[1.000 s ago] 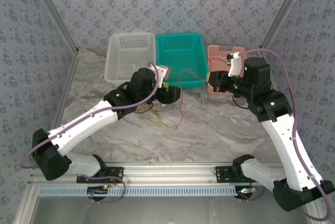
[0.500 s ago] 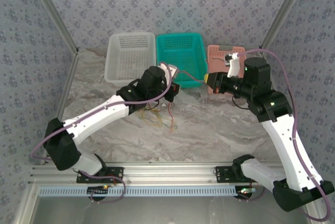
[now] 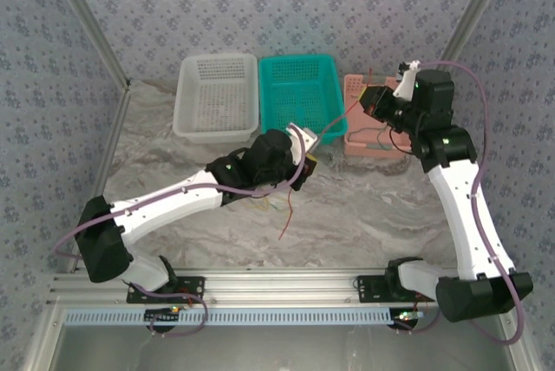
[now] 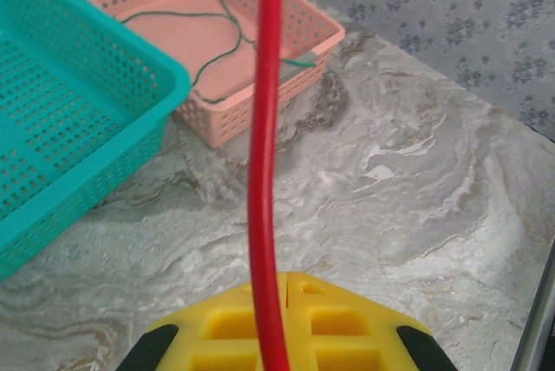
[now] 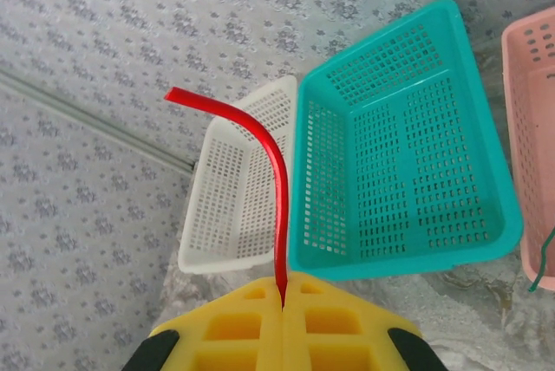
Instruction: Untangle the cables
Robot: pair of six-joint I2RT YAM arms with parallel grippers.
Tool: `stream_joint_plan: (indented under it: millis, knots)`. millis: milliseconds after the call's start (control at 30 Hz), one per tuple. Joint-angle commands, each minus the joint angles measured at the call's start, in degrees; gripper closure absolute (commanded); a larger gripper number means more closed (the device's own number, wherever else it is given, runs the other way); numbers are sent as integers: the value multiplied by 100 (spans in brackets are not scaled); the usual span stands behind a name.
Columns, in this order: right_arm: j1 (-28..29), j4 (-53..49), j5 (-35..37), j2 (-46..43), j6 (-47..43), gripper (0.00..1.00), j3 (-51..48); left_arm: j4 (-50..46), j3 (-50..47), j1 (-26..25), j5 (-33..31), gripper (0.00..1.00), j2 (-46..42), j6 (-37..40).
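A red cable [image 3: 334, 126] stretches between both grippers. My left gripper [image 3: 308, 161] hangs over the table in front of the teal basket, shut on the red cable [image 4: 263, 128], which runs up across its yellow fingers [image 4: 347, 328]. The cable's loose tail [image 3: 284, 219] hangs toward the table. My right gripper [image 3: 371, 100], raised over the pink basket, is shut on the cable's other end [image 5: 276, 180], which leaves the seam of the jaws and curls left. The other thin cables [image 3: 263, 201] lie mostly hidden under the left arm. A green cable [image 4: 217, 50] lies in the pink basket.
Three baskets line the back of the marble table: white [image 3: 217, 98], teal [image 3: 299, 94] and pink [image 3: 357, 141]. Patterned walls with metal posts close in the sides. An aluminium rail [image 3: 277, 283] runs along the near edge.
My left gripper moved right and toward the near side and closed on the red cable. My right gripper rose and moved back over the pink basket, pulling the cable straight.
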Motion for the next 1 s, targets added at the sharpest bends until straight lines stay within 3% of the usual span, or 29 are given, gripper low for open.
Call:
stream_joint_plan:
  millis: [0,200,300,433,533,600,700,967]
  knots:
    - [-356,844,686,182,498,100,503,-446,-180,-292,-156,100,34,332]
    - [-394,654,520,363,365,100,593,-354,-320,-412,-445,100,-22,141]
    - [-201,377,463,298,37,100,593,-307,-214,-347,-337,100,-54,27]
    - [-185,-70,426,386,-107,100,804,-959,538,-113,147,100,352,-279]
    - [-272,-784,505,589,-434,57,1254,-1559,1169,77,251,100,700,-565]
    - [-297,-1042,816,467,-486,41,1327,-1772,1430,241,304,100,848,-780]
    - [-393,-1238,1310,66,-435,34,1257,-2069,1796,570,339,100,1019,-1066]
    - [-335,-1644,1841,-1236,-246,32,390,-2318,2878,1683,766,100,1787,-1674]
